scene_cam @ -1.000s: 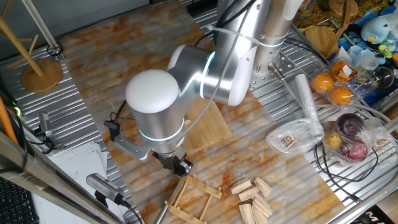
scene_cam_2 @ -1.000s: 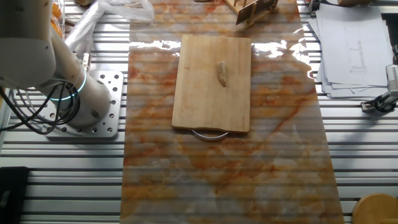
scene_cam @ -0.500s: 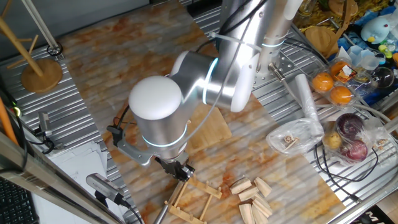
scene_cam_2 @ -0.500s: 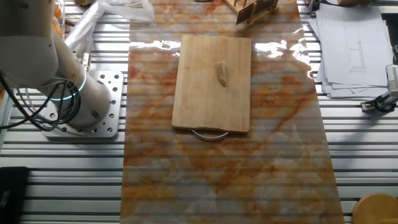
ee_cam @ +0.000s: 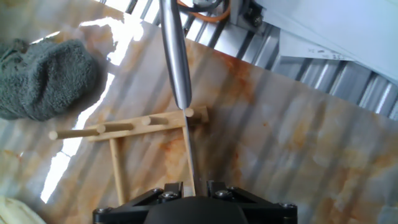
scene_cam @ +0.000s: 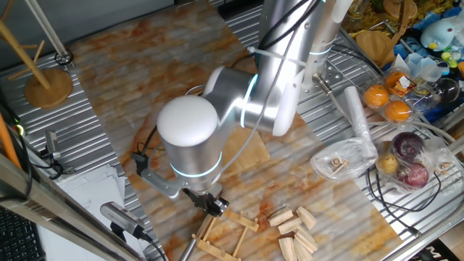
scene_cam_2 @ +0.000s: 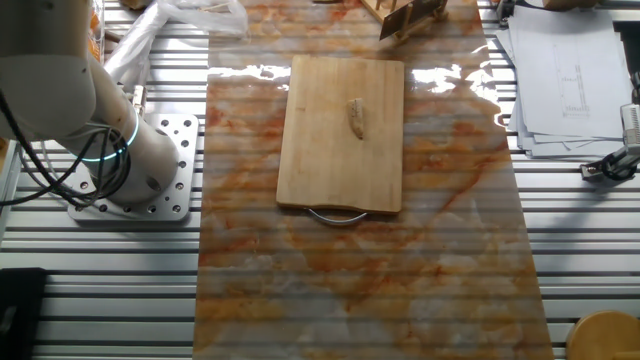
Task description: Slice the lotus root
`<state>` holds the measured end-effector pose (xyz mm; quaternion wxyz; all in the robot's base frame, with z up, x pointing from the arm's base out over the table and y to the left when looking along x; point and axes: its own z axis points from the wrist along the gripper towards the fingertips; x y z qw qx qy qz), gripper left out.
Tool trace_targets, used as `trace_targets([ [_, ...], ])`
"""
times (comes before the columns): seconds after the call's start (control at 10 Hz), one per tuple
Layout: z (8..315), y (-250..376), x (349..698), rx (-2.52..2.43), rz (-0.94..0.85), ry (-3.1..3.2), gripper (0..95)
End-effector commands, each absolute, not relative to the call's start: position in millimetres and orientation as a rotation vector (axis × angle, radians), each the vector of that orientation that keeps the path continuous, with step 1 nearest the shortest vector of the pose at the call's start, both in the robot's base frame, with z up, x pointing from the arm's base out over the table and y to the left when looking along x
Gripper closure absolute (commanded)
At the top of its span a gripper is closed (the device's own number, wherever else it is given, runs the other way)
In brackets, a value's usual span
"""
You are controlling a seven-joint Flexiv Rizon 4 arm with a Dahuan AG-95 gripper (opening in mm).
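Motion first, in one fixed view: over the last second the arm (scene_cam: 217,123) has barely moved, dipping only slightly. The tool (scene_cam: 210,205) hangs over the wooden rack (scene_cam: 225,230), which lies just past the board's near end. A metal knife handle (scene_cam: 186,251) pokes out beyond the rack. The arm covers most of the board, so the lotus root cannot be seen here. Pale wedge blocks (scene_cam: 293,223) lie beside the rack, farther from the board.

In the other fixed view nothing on the board (scene_cam_2: 320,150) has shifted. The lotus root (scene_cam_2: 355,118) lies whole and uncut on it, toward its far end and right of centre, apart from everything else. Only a corner of the rack (scene_cam_2: 405,15) shows, just beyond the board's far end, and the tool is out of frame.

The hand view looks straight down at the rack (ee_cam: 118,129). The knife (ee_cam: 177,56) rests across it, its thin blade running back into the tool (ee_cam: 189,186). One finger (ee_cam: 168,188) sits on each side of the blade. Whether they already pinch it cannot be told from here. A grey cloth (ee_cam: 46,78) lies to the left of the rack.

The change reads as a reach for the knife. Slicing has not begun, and a firm hold on the knife comes first.
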<state>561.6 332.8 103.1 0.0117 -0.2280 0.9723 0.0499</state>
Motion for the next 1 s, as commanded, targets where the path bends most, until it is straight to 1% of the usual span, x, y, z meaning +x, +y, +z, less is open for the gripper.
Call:
trace_targets([
  [0.1,99,335,561,-0.707,0.147,3.027,76.0],
  [0.8,81,341,562,-0.719,0.126,3.011,76.0],
  [0.9,77,341,561,-0.721,0.122,3.008,57.0],
  [1.0,75,341,561,-0.721,0.121,3.006,57.0],
])
